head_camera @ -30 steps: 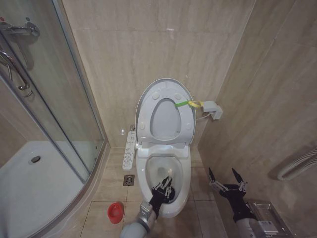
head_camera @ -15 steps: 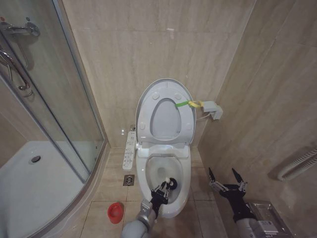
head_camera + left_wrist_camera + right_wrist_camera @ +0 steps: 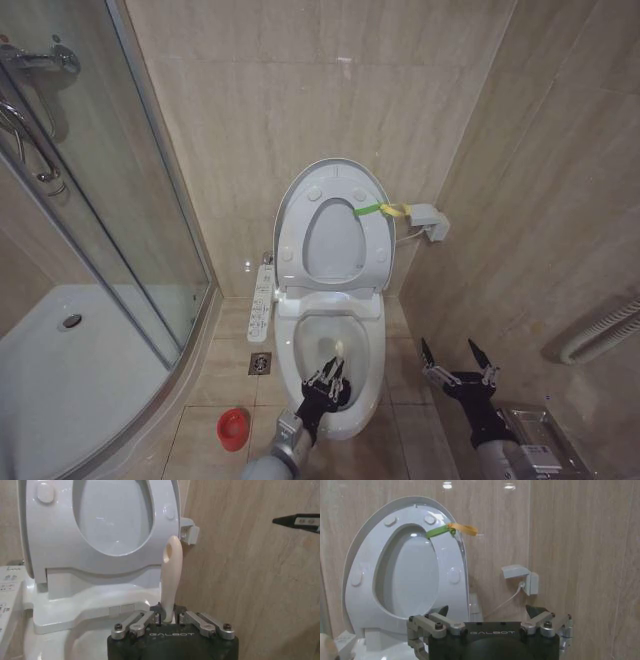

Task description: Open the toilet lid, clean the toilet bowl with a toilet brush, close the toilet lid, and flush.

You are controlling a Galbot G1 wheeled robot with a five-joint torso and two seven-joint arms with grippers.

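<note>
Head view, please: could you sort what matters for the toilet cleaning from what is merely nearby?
Job:
- toilet lid, raised
- toilet bowl
- toilet brush, in the left hand
- red holder on the floor
- right hand, open, waiting beside the bowl

Just nearby:
- shower enclosure
- wall box
- floor drain

The beige tiled floor [image 3: 215, 375] carries the white toilet bowl [image 3: 355, 415] at the middle, against the back wall. A small red cup holder [image 3: 232, 428] stands at the bowl's 8 o'clock, apart from it. A square floor drain [image 3: 259, 363] lies at the bowl's 9 o'clock.
</note>
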